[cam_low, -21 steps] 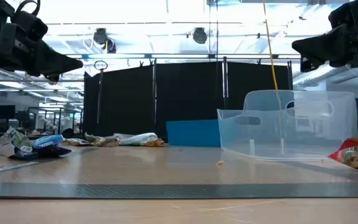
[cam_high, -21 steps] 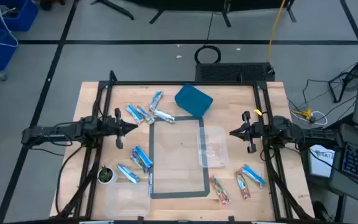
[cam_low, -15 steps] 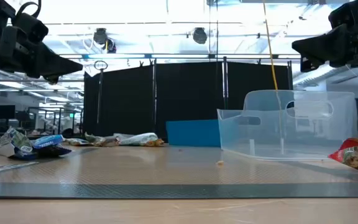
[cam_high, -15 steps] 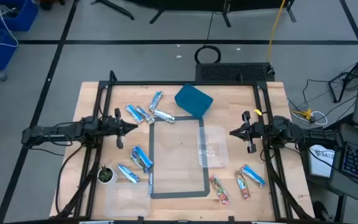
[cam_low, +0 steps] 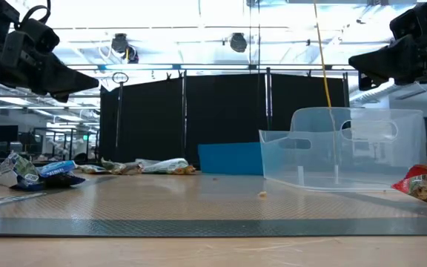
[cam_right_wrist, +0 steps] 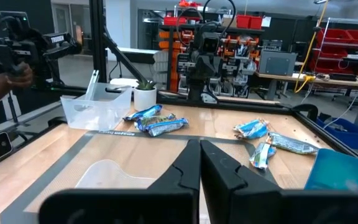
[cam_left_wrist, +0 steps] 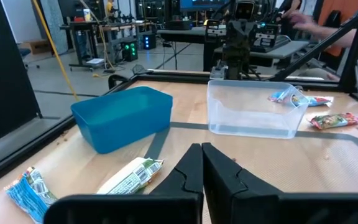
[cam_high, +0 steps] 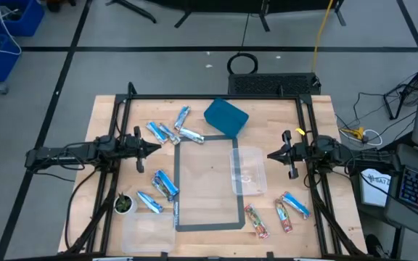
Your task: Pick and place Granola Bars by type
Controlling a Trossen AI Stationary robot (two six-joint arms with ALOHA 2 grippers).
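Note:
Granola bars lie flat on the wooden table in groups. Blue-and-white ones lie at the far left [cam_high: 171, 133] and the near left [cam_high: 162, 190]. Red-patterned ones [cam_high: 257, 220] and a blue one [cam_high: 294, 204] lie at the near right. My left gripper [cam_high: 158, 148] hovers shut between the two left groups, above the table and pointing toward the table's right edge. My right gripper [cam_high: 269, 154] hovers shut beside the clear bin [cam_high: 247, 171], pointing toward the table's left edge. In the wrist views, the fingers of each gripper [cam_left_wrist: 202, 149] [cam_right_wrist: 199, 144] are together with nothing between them.
A blue bin [cam_high: 226, 117] stands at the far middle. A second clear bin [cam_high: 147, 230] and a small green-topped pot [cam_high: 124, 205] stand near left. A grey taped rectangle [cam_high: 207, 226] marks the table's middle. A person's hand [cam_right_wrist: 11, 74] shows beyond the table.

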